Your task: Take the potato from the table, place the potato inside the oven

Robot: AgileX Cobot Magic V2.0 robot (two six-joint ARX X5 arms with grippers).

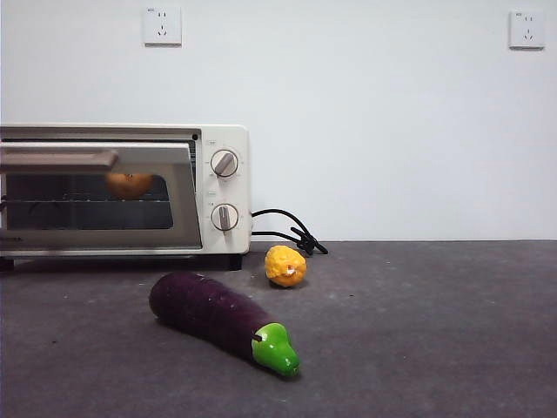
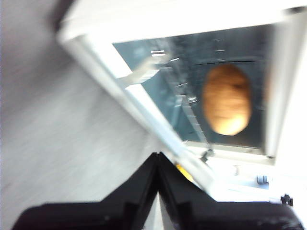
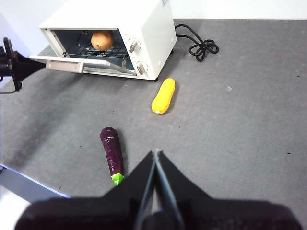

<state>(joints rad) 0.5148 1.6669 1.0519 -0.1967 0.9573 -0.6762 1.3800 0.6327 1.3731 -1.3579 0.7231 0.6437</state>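
Note:
The tan-orange potato [image 3: 101, 40] lies on the wire rack inside the cream-white oven [image 3: 144, 28]; the front view shows the potato [image 1: 129, 183] behind the half-lowered door [image 1: 96, 196]. In the blurred left wrist view my left gripper [image 2: 157, 155] is shut and empty, just outside the door's edge, with the potato [image 2: 226, 99] beyond the glass. My right gripper [image 3: 156, 152] is shut on nothing, high over the dark grey table [image 3: 240, 120], well away from the oven.
A purple eggplant [image 1: 218, 315] with a green tip lies in front of the oven. A bumpy yellow item [image 1: 285, 266] sits near the oven's right corner. The black cord [image 1: 291, 231] coils behind it. A dark arm part [image 3: 8, 62] shows left of the door.

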